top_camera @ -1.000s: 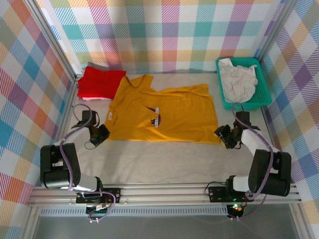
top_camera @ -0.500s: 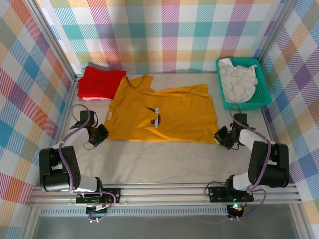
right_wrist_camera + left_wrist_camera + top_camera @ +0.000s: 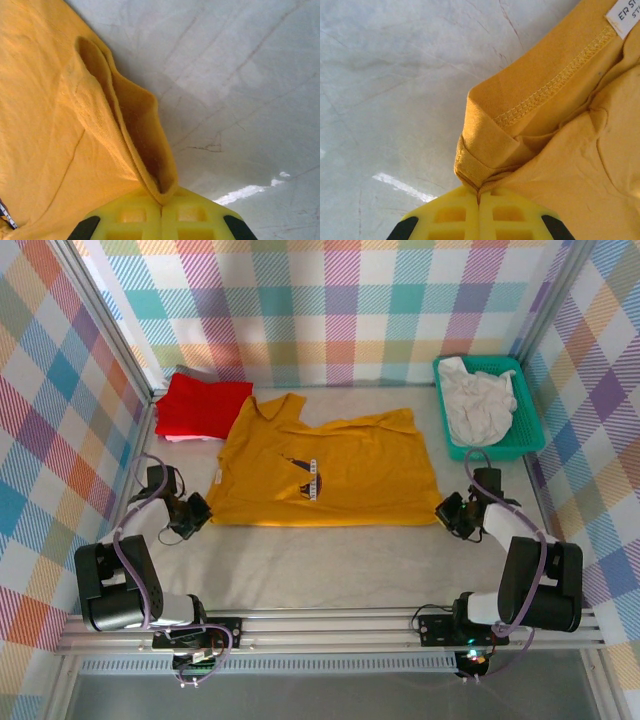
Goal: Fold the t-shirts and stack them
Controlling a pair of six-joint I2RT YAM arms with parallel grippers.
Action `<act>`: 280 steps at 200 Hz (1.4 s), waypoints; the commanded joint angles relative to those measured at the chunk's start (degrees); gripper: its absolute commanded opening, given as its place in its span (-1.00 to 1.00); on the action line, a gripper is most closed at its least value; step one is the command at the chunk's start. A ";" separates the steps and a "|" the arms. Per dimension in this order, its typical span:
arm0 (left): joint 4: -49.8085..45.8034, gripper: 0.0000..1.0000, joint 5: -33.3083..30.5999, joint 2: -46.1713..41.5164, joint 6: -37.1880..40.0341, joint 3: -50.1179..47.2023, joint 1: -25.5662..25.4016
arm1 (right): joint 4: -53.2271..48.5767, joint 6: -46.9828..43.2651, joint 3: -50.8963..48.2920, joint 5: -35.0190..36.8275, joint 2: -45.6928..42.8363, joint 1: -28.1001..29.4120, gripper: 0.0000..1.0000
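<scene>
The mustard-yellow t-shirt (image 3: 330, 475) lies spread across the middle of the table, its dark logo (image 3: 303, 478) showing. My left gripper (image 3: 203, 510) is shut on the shirt's near left corner (image 3: 480, 165), where the hem bunches between the yellow fingers (image 3: 450, 215). On the other side, my right gripper (image 3: 443, 508) is shut on the near right corner (image 3: 150, 165), its fabric folded into a ridge. A folded red t-shirt (image 3: 203, 405) rests at the back left. An off-white t-shirt (image 3: 478, 405) lies crumpled in the basket.
A teal mesh basket (image 3: 530, 445) stands at the back right. Checked walls close in the table on three sides. Bare grey tabletop (image 3: 330, 565) runs between the yellow shirt and the front rail.
The right gripper has closed on the shirt's near right corner. Both grippers have stayed about where they were, and the shirt's front edge now lies straighter.
</scene>
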 commanded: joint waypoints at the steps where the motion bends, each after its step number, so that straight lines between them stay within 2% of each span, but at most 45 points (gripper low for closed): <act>1: -2.90 -1.00 2.66 -0.03 1.29 -1.36 0.81 | -1.50 0.80 -2.58 -1.02 -1.01 -0.59 -1.00; 30: -5.98 -1.00 1.37 -4.26 0.96 -3.85 0.58 | -4.97 1.91 -5.10 0.12 -5.38 -0.59 -0.98; 80: -4.96 -1.00 2.51 -12.50 -7.61 -10.27 0.28 | -7.02 5.86 -7.72 0.90 -10.91 -0.60 -0.93; 116: -7.36 -1.00 -0.80 -17.86 -8.90 -11.69 0.21 | -8.02 7.58 -9.14 1.07 -14.04 -0.66 -0.91; 133: -7.74 -0.67 -1.78 -19.17 -9.02 -11.89 0.18 | -8.72 7.96 -9.73 1.09 -15.62 -0.62 -0.84; 149: -8.31 -0.05 -2.52 -20.54 -9.19 -11.38 0.18 | -9.83 8.55 -9.96 0.63 -17.59 -0.61 -0.41; 159: -9.03 0.13 -3.07 -21.77 -9.18 -10.81 0.17 | -11.12 8.69 -9.41 0.86 -19.37 -0.67 -0.25; 166: -9.68 0.20 -3.85 -22.96 -9.20 -10.15 0.26 | -12.26 8.66 -8.73 1.68 -20.90 -0.62 -0.19; 179: -10.60 0.21 -5.57 -26.42 -8.70 -8.67 0.18 | -14.13 7.90 -6.77 3.94 -24.54 -0.57 -0.09; 195: -10.02 0.10 -7.35 -28.44 -6.91 -4.76 -0.37 | -13.23 5.57 -3.64 4.79 -27.02 -0.50 -0.01; 210: -10.18 0.09 -9.06 -22.93 -3.21 3.06 -3.62 | -9.95 2.95 0.49 3.72 -25.62 1.00 0.01; 227: -9.59 0.06 -10.78 -12.03 -0.61 13.92 -9.76 | -6.47 -1.24 7.49 5.86 -20.02 7.50 0.03; 238: -5.52 0.05 -9.39 -5.23 -0.74 19.56 -13.04 | -5.46 -3.98 13.48 8.42 -13.72 12.50 0.04; 249: -2.10 0.03 -9.64 2.06 -1.07 26.54 -15.60 | -3.58 -6.81 19.20 7.62 -6.89 16.23 0.06; 280: -1.69 0.20 -8.84 24.52 -1.26 50.44 -21.19 | -3.41 -10.20 36.12 2.74 11.19 20.09 0.05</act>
